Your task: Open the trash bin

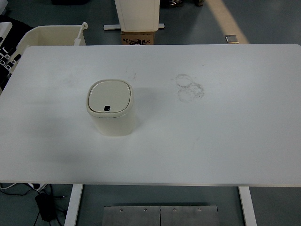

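The white surface [225, 141] fills most of the view, with a grey floor beyond its far edge and faint ring-shaped smudges [189, 87] right of centre. The trash bin [111, 109], a small cream container with rounded corners, stands upright left of centre, well clear of every edge. Its lid [108, 97] is closed, with a small dark button [107, 108] at the near rim. The left gripper is in view at the far-left edge, open; the right hand is out of view. Risk: the bin appears light, so an off-centre or sideways push on the button could slide or tip it instead of releasing the lid. A cardboard box [138, 37] beyond the surface carries print too small to read.
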